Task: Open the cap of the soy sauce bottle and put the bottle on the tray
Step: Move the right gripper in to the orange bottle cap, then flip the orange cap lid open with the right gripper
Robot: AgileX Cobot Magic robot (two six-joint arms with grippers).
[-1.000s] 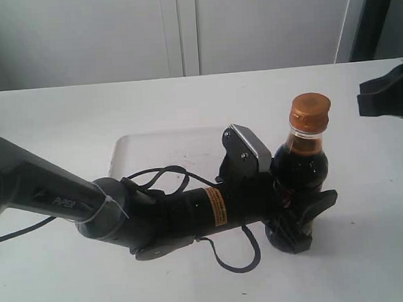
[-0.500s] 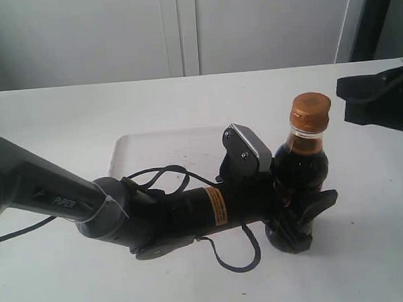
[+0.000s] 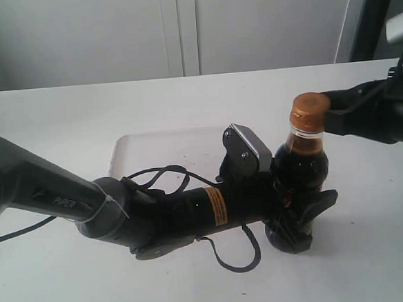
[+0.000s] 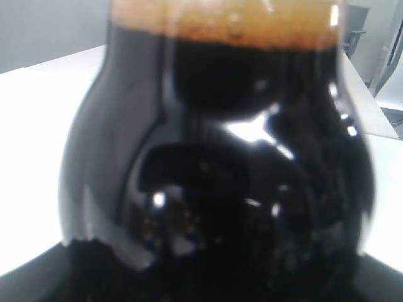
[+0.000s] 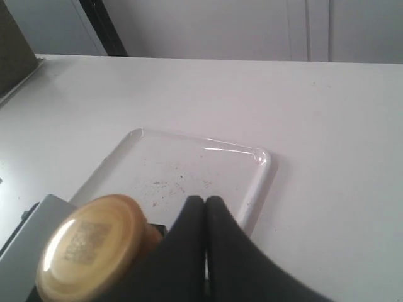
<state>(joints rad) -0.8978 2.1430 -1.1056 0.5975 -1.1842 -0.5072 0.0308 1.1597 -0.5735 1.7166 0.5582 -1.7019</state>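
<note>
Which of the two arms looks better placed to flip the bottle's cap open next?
The right, probably. Its right gripper, fingers pressed together, sits right beside the cap, which looks closed. The left gripper is busy clamping the soy sauce bottle low on its body, keeping it upright on the table.

The left arm (image 3: 158,220) is matte black and tubular, with white "PIPER" lettering on its thick grey-black upper link, a white zip tie beside it, and an orange-and-yellow warning sticker on the forearm. Loose black cables loop around the wrist. A grey box-shaped camera module (image 3: 246,146) sits on top. The right gripper (image 5: 205,251) has smooth black fingers.
</note>
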